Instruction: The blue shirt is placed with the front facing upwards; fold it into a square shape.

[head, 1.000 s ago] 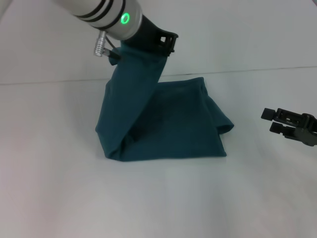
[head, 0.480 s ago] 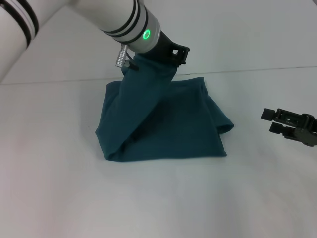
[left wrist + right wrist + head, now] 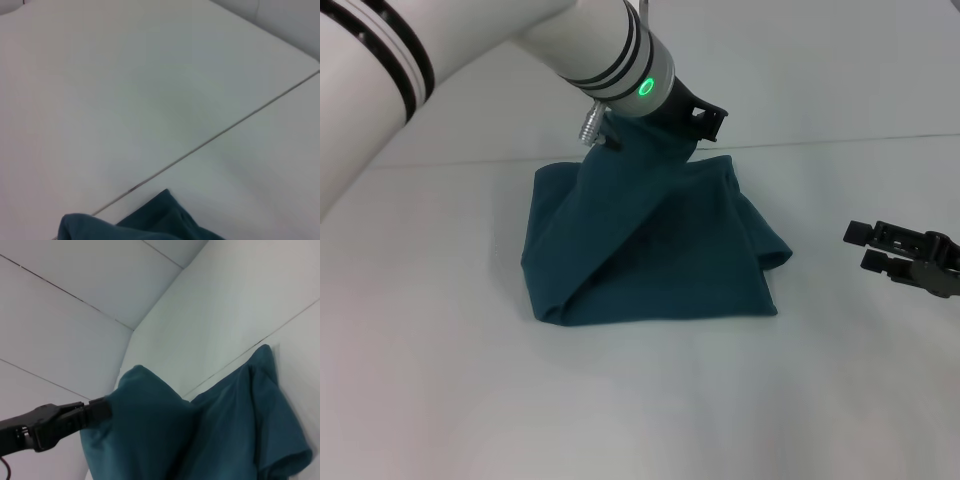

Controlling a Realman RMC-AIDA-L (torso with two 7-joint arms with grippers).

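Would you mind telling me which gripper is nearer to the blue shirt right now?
Left. The left gripper holds a lifted part of the blue shirt above its far edge. The right gripper hovers off to the shirt's right, apart from it.

Big flat white table (image 3: 470, 380) fills near part. Plain white panel wall (image 3: 820, 60) stands behind, thin dark seams across it. Soft even light, faint shadows.

The blue shirt (image 3: 650, 250) is spread in the middle of the counter (image 3: 440, 380), one edge is held up at its back by the left claw (image 3: 665, 128), and the right claw (image 3: 880, 247) is parked well apart on the right.
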